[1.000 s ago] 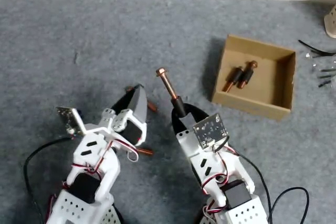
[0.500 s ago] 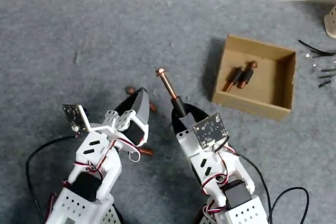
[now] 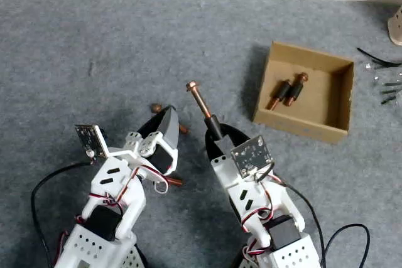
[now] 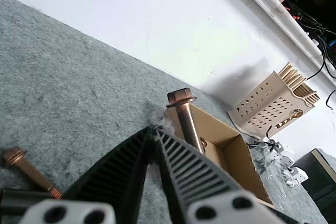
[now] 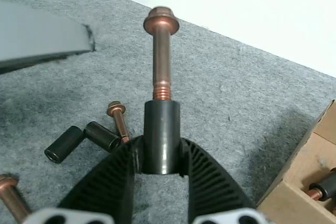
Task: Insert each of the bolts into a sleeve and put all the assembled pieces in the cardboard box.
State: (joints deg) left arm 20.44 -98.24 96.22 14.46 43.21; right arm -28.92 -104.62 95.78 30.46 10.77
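My right gripper [image 3: 215, 135] is shut on a black sleeve [image 3: 214, 127] with a copper bolt [image 3: 200, 101] partly pushed in, its head pointing away from the arm. The right wrist view shows the same sleeve [image 5: 161, 135] between the jaws and the bolt [image 5: 161, 56] sticking out. My left gripper [image 3: 169, 111] sits shut and empty just left of it, over loose bolts [image 3: 155, 108]. Two bare sleeves [image 5: 84, 139] and a bolt [image 5: 118, 119] lie on the carpet. The cardboard box [image 3: 301, 128] to the right holds two assembled pieces [image 3: 286, 94].
Grey carpet covers the table, ending at a white wall at the far side. Black cables and small parts [image 3: 384, 80] lie right of the box. A perforated beige holder [image 4: 270, 106] stands beyond the box. Another bolt [image 3: 173, 181] lies beside the left arm.
The left arm has turned and shifted slightly to the right, uncovering a bolt head beside its fingers. The right arm with the sleeve and bolt has kept still.
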